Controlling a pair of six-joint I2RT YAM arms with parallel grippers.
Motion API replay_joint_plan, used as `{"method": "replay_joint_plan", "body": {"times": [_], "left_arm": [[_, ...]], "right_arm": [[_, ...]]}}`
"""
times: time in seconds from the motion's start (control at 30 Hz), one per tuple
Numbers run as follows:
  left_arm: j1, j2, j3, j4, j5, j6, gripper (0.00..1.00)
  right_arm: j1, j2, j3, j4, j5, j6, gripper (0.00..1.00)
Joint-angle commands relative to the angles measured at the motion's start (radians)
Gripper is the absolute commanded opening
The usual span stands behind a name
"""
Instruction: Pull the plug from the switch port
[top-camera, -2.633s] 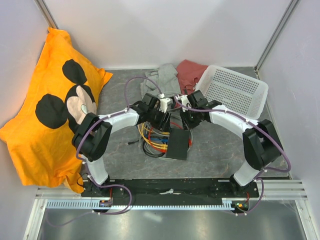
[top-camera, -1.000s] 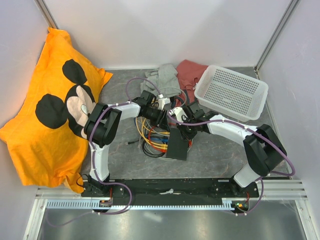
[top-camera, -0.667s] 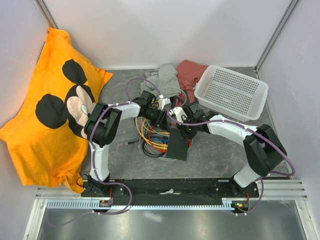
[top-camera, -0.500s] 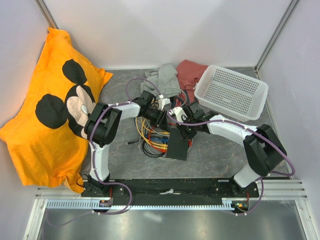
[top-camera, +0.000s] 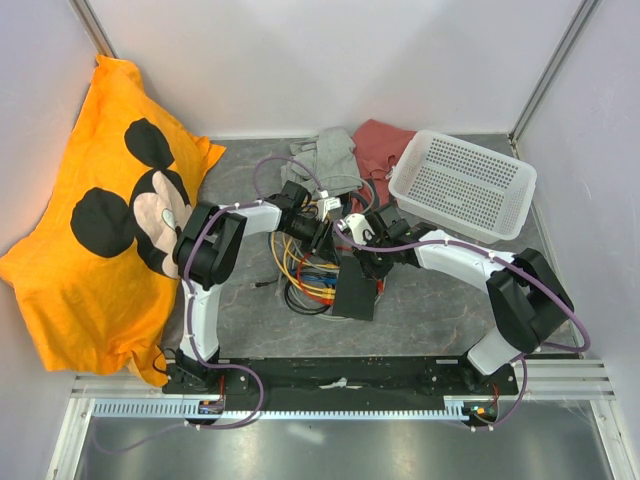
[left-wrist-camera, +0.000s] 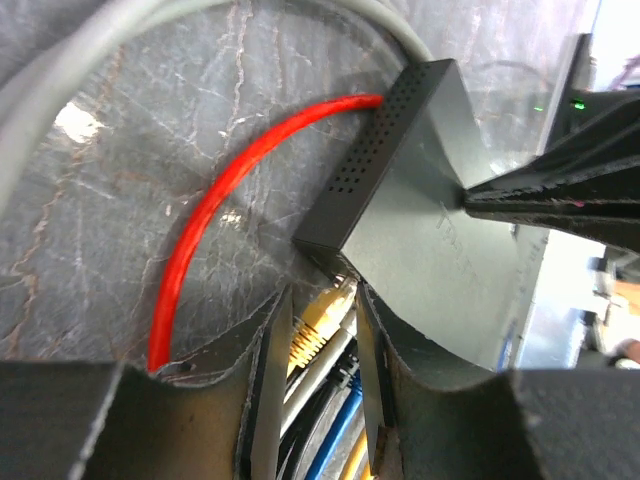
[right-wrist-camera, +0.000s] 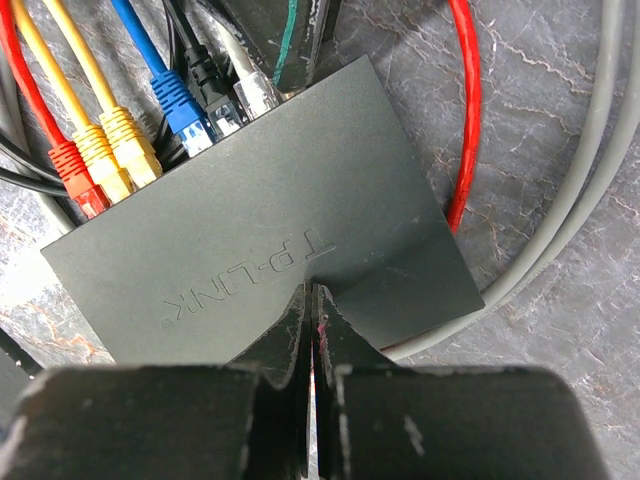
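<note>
The right gripper (right-wrist-camera: 311, 298) had dropped onto the black switch (right-wrist-camera: 240, 230), fingers pressed together, pinning it; the left gripper (left-wrist-camera: 322, 305) had closed in around a yellow plug (left-wrist-camera: 320, 325) at the switch port (left-wrist-camera: 337, 280), seemingly spread. A straight pull, switch held down, would serve best.

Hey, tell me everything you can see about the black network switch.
The switch is a flat, matte-black rectangular box, plastic-looking, with TP-LINK embossed on top and vent holes along one short side. It lies on the grey marbled table. Red, yellow, blue, black and white plugs sit along one long edge. The shut right end effector rests its tips on the top; the left end effector flanks the corner plug, grip unclear.
</note>
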Motion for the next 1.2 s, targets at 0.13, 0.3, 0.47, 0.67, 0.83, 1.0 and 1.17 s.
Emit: {"method": "replay_joint_plan", "body": {"times": [0.13,0.3,0.47,0.67,0.83,1.0,1.17], "left_arm": [[-0.005,0.084,-0.014,-0.123,0.01,0.091,0.37],[-0.003,0.089,-0.003,-0.122,0.004,0.081,0.37],[-0.002,0.106,0.018,-0.122,0.009,0.062,0.33],[-0.003,0.107,0.021,-0.123,0.009,0.064,0.27],[-0.005,0.101,0.021,-0.123,0.013,0.061,0.16],[-0.009,0.095,0.02,-0.123,-0.01,0.064,0.08],[-0.012,0.075,0.009,-0.123,-0.051,0.065,0.02]], "right_arm": [[0.0,0.021,-0.04,-0.034,0.053,-0.026,0.0],[-0.001,0.024,-0.038,-0.036,0.051,-0.026,0.0],[0.0,0.019,-0.041,-0.036,0.054,-0.026,0.0],[0.0,0.019,-0.041,-0.036,0.056,-0.027,0.0],[0.0,0.018,-0.041,-0.036,0.064,-0.032,0.0],[0.023,0.018,-0.056,-0.034,0.097,-0.055,0.0],[0.055,0.019,-0.064,-0.037,0.157,-0.098,0.0]]}}
